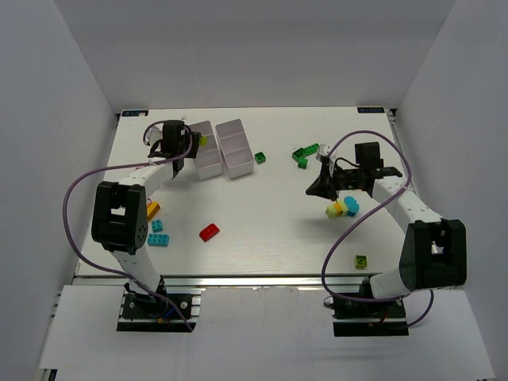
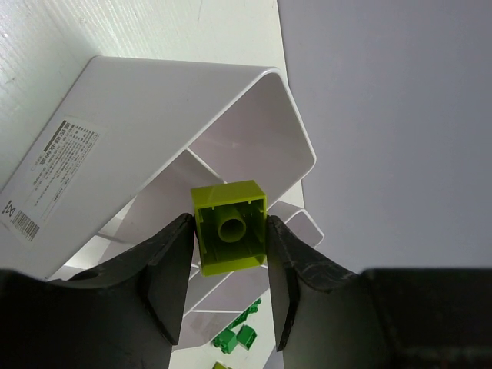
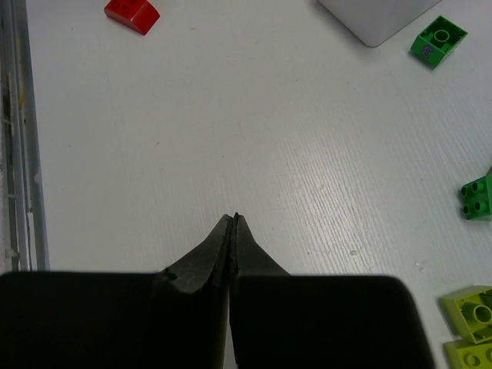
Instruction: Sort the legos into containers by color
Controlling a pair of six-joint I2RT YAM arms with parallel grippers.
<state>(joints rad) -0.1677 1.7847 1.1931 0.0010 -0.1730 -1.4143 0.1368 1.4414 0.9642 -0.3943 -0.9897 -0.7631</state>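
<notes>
My left gripper is shut on a lime green lego, hollow underside toward the camera, above the middle of the left container. From above, that gripper hangs at the middle of this white tray, with the second container beside it. My right gripper is shut and empty, well above bare table right of centre. Loose legos: red, two cyan, orange, dark green, a yellow and cyan pair, lime.
A single dark green lego lies just right of the trays. In the right wrist view a red lego, dark green ones and lime ones lie around. White walls enclose the table on three sides.
</notes>
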